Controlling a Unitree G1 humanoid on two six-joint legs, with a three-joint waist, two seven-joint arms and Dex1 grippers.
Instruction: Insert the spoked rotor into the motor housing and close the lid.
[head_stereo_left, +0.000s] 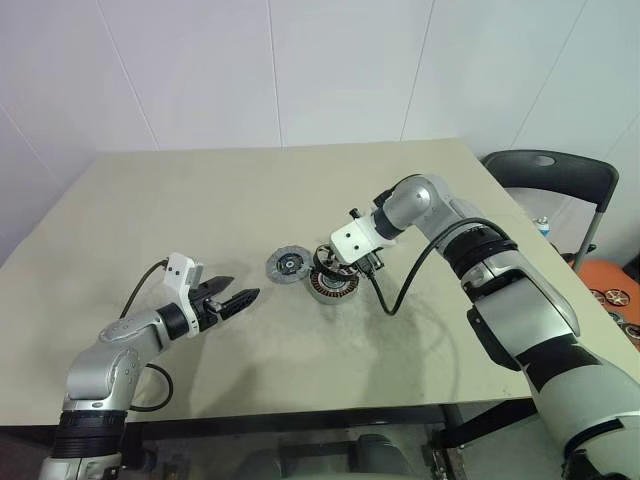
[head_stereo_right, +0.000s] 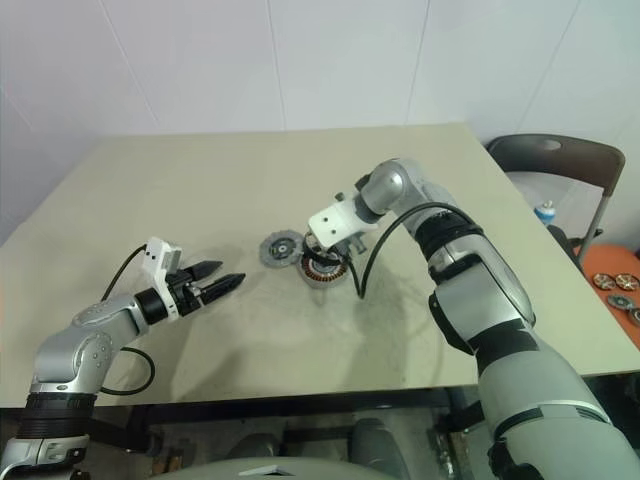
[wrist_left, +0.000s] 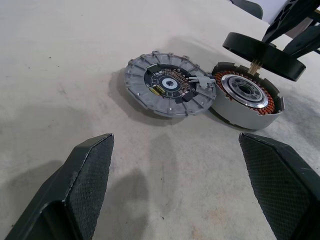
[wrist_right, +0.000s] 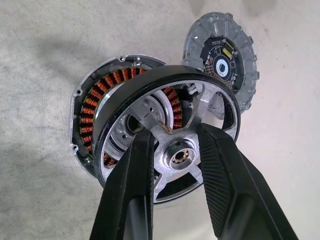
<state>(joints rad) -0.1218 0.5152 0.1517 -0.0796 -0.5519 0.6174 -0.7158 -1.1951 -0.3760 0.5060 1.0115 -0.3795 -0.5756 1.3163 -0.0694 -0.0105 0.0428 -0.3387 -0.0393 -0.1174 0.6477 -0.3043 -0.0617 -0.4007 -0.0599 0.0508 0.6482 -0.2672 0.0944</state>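
Pinching the shiny spoked rotor (wrist_right: 167, 150), your right gripper (wrist_right: 175, 150) holds it over the copper-wound motor housing (wrist_right: 95, 112); grey ridged lid (wrist_left: 170, 84) beside it; left gripper (wrist_left: 175, 185) spread wide, lower left.

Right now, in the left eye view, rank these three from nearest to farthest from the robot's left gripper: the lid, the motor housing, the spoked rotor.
1. The lid: flat on the table, closest to the left gripper, on its right.
2. The motor housing: on the table just beyond the lid, beside it.
3. The spoked rotor: held by the right gripper above the housing; its rank against the housing is close.
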